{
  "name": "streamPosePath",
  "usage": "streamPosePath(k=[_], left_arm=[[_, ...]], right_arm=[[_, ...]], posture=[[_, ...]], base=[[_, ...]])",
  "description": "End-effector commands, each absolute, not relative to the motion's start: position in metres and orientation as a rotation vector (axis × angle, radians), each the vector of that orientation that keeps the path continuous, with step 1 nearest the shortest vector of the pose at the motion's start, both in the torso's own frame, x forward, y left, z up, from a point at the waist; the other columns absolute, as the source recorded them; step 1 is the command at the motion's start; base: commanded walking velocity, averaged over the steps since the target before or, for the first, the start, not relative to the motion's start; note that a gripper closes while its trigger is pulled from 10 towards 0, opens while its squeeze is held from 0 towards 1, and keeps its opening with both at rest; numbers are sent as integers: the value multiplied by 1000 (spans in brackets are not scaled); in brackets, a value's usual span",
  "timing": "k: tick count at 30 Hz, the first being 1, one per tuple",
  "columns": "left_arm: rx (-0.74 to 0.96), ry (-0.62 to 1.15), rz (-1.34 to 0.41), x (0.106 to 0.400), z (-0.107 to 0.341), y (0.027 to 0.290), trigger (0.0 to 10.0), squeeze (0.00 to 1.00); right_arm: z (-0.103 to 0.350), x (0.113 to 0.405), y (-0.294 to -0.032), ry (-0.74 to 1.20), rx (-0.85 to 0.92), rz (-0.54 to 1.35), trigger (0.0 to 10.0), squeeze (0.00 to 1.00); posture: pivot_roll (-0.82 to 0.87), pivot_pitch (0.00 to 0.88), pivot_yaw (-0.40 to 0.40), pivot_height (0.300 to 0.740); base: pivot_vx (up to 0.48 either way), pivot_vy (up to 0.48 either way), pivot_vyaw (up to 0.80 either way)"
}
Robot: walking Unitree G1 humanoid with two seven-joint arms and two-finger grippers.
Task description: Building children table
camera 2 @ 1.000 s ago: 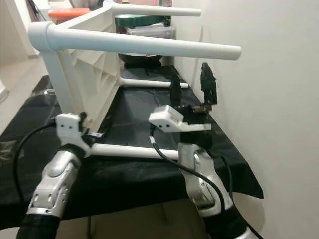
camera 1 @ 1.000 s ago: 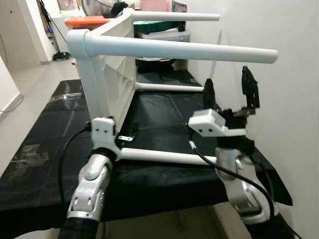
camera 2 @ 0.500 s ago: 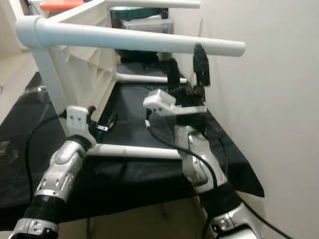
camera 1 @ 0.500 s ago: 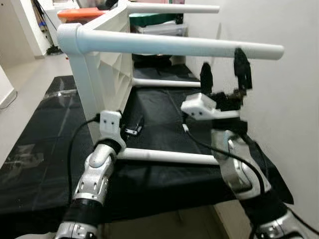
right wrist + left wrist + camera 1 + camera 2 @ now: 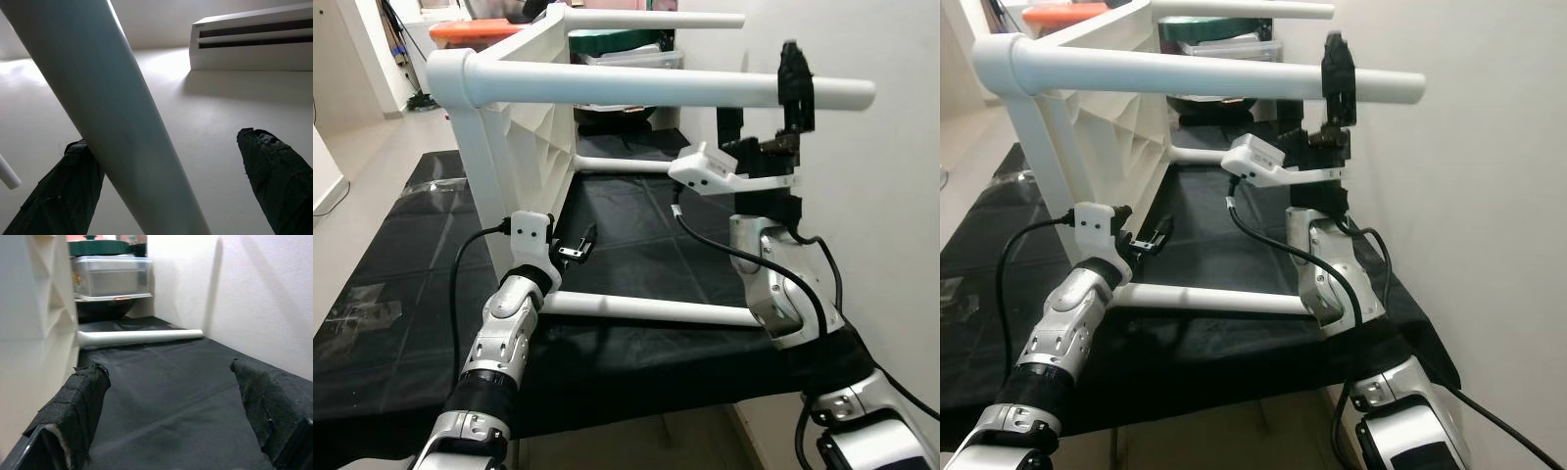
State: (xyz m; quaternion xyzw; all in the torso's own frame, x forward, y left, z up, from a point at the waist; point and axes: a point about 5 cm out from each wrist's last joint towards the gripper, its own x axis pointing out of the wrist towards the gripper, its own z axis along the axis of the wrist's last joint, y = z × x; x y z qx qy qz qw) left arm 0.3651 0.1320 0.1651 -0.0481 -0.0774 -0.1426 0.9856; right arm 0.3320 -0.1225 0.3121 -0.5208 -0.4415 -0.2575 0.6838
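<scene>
The black mat [image 5: 636,220] covered a table top beside the white wall [image 5: 891,196], and on it the white children's table [image 5: 524,127] lay tipped on its side. Its ribbed tabletop stood on edge, running away from the robot, and its four round legs pointed sideways toward the wall, their long axes level with the floor. The two lower legs rested on the mat, the near lower leg [image 5: 646,308] lying across in front of the robot. The near upper leg [image 5: 636,86] ran from its corner socket on the robot's left to a free end just short of the wall.

Behind the table stood a clear storage box [image 5: 111,276] with a green lid on top, and something orange [image 5: 475,31] showed beyond the tabletop's upper edge.

The right gripper [image 5: 771,96] was raised to the near upper leg close to its free end. Its fingers [image 5: 274,176] were spread wide, one on each side of the leg, which crossed between them and lay against one finger, apart from the other.

The left gripper [image 5: 579,245] was low, beside the tabletop's underside just above the near lower leg. Its fingers [image 5: 83,396] were open over bare mat, holding nothing.
</scene>
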Motion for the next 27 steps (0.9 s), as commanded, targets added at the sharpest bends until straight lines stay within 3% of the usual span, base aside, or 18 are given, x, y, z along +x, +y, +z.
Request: streamPosePath(k=[1, 12, 13, 15, 16, 25, 27], left_arm=[[-111, -149, -276, 367, 164, 135, 10000, 0], [-90, -107, -272, 380, 161, 137, 10000, 0], [-87, -109, -262, 383, 163, 139, 10000, 0], [-86, -111, -256, 383, 164, 140, 10000, 0], [-81, -113, -243, 384, 165, 142, 10000, 0], [-66, -101, -155, 386, 162, 162, 10000, 0], [-54, -85, -69, 385, 158, 181, 10000, 0]], right_arm=[[318, 331, -118, -1032, -1171, -582, 10000, 0], [316, 333, -114, -1035, -1191, -543, 10000, 0], [315, 334, -114, -1030, -1199, -532, 2941, 0], [314, 335, -114, -1027, -1205, -526, 2941, 0], [313, 335, -114, -1024, -1212, -521, 0, 0], [312, 340, -118, -996, -1261, -524, 0, 0], [314, 345, -122, -981, -1270, -543, 0, 0]], posture=[[22, 0, 0, 740], [8, 7, 9, 740], [7, 18, 13, 740], [7, 18, 13, 740], [7, 33, 17, 740], [4, 82, 19, 740], [8, 104, 18, 740]], base=[[0, 0, 0], [0, 0, 0], [0, 0, 0], [0, 0, 0], [0, 0, 0], [0, 0, 0], [0, 0, 0]])
